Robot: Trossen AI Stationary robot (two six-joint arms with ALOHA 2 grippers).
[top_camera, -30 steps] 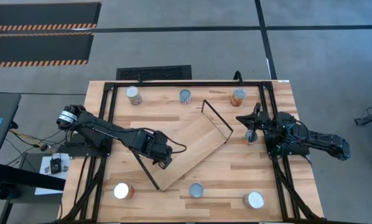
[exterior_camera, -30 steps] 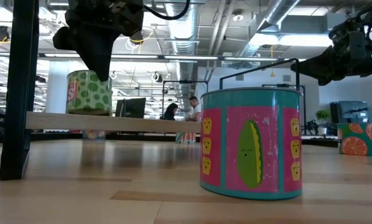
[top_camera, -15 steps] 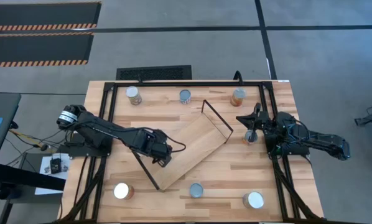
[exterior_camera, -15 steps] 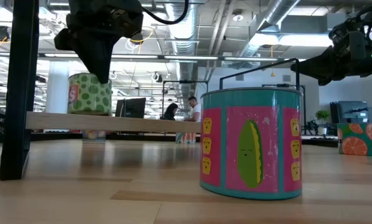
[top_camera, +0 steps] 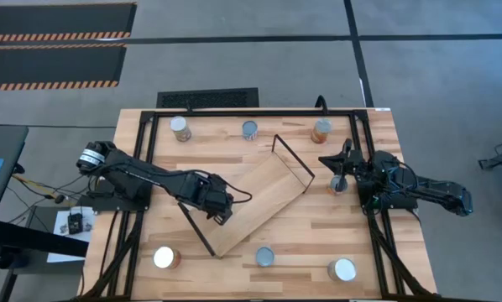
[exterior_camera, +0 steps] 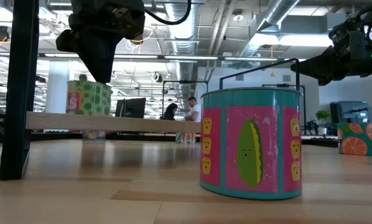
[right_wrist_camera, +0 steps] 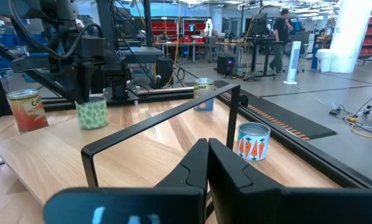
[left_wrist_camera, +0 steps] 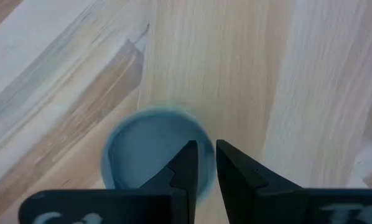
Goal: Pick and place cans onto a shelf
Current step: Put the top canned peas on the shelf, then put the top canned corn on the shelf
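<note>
The shelf (top_camera: 264,197) is a light-wood board with black wire brackets, lying aslant in the table's middle. A green-dotted can (exterior_camera: 89,98) with a blue-grey top (left_wrist_camera: 150,152) stands on the shelf's near-left end. My left gripper (top_camera: 222,210) hangs over it, fingers shut, tips (left_wrist_camera: 203,163) above the top's edge. My right gripper (top_camera: 335,162) is shut and empty, raised at the table's right, beside a can (top_camera: 338,185) standing on the table. Other cans stand on the table around the shelf. My left gripper points down with its shut fingertips (left_wrist_camera: 189,158) over the edge of the can's blue-grey top (left_wrist_camera: 173,146). I cannot tell whether they touch it. The can stands upright on the shelf board.
Three cans (top_camera: 180,128) (top_camera: 249,129) (top_camera: 321,130) stand along the far edge and three (top_camera: 165,257) (top_camera: 265,256) (top_camera: 342,269) along the near edge. The near-middle one is the teal corn-label can (exterior_camera: 251,143). A black frame (top_camera: 150,168) rims the table.
In the low view the green-dotted can shows lower above the shelf board than a second ago, its top having come down. My left gripper has stayed over it. My right arm has kept still.
</note>
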